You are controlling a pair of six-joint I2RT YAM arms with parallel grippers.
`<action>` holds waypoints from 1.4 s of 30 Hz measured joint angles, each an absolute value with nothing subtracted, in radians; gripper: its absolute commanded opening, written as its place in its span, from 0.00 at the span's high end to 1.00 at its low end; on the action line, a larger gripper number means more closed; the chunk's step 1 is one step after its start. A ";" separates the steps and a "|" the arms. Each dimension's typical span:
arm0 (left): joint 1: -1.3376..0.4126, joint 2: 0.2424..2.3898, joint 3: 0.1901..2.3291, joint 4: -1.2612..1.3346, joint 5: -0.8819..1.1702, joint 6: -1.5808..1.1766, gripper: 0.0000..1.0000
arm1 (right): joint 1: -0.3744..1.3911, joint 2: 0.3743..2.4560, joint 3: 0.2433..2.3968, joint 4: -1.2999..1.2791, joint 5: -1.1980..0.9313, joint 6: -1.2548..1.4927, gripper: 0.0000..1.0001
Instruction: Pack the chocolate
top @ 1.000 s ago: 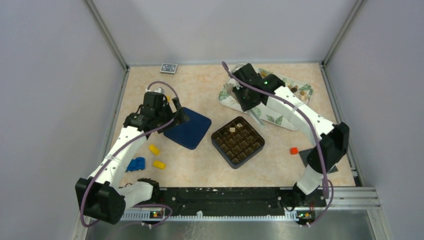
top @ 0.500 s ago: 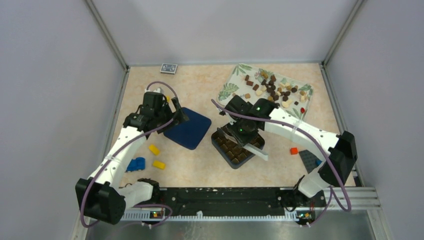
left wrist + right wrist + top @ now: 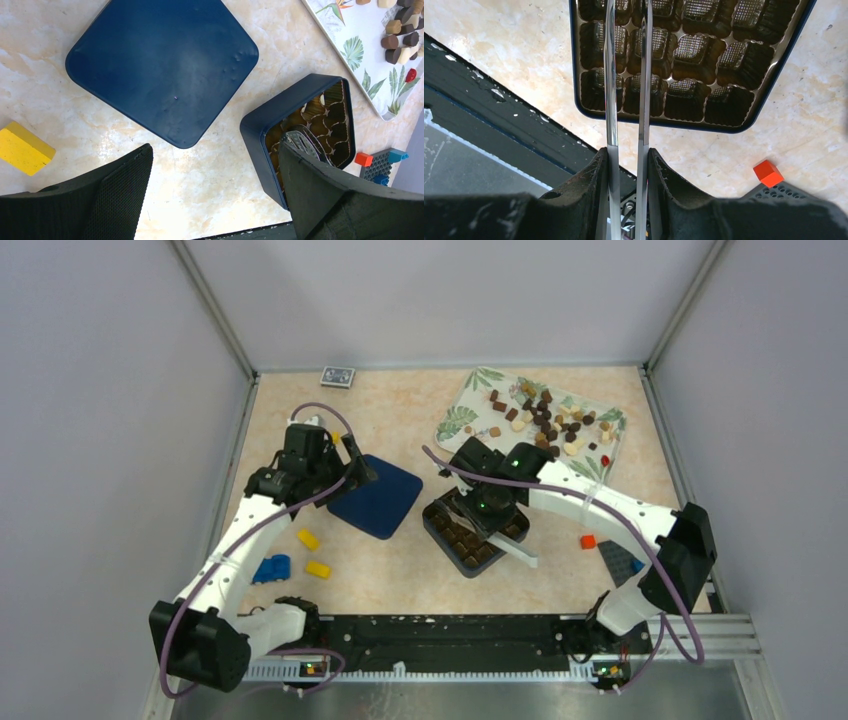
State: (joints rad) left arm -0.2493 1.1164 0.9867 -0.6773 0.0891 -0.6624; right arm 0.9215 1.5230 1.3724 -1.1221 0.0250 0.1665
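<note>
Right fingers (image 3: 586,192) are pressed onto the tweezers (image 3: 610,75), squeezing both blades from outside. That leaves the blades nearly parallel with a narrow gap. The tool is there because the chocolates (image 3: 545,415) are far smaller than a finger.

Tweezers' long axis runs straight out ahead of the right fingers, over the box (image 3: 684,122). The tips are past the frame edge, above the far cells. Can't tell if a piece is pinched. In the top view the handle end sticks out behind the fingers.

The cells just ahead of the right fingers look empty.

Chocolates lie well beyond the right fingers on the leaf-print tray (image 3: 460,420). They're a loose scatter with no common heading. Each is squat, with no real long axis, so I'd judge grip angle matters little.

The box sits corner-on to the near edge of the table (image 3: 400,570).

Left fingers (image 3: 120,200) are spread wide, holding nothing. They hang over the lid (image 3: 160,70), which lies flat beside the box. Probably parked for closing later.
</note>
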 measured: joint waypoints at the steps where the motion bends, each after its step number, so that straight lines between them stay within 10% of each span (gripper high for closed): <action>1: -0.249 1.116 0.987 -0.677 0.089 -0.663 0.01 | 0.923 1.523 1.372 -1.120 0.025 0.165 0.81; 16: -0.249 1.101 0.986 -0.684 0.088 -0.678 0.01 | 0.936 1.523 1.372 -1.092 0.017 0.157 0.62; 30: -0.249 1.101 0.986 -0.685 0.088 -0.678 0.01 | 0.914 1.511 1.430 -1.092 0.084 0.194 0.75; 42: -0.249 1.102 0.984 -0.684 0.090 -0.678 0.01 | 0.400 1.263 1.296 -0.986 0.119 0.213 0.72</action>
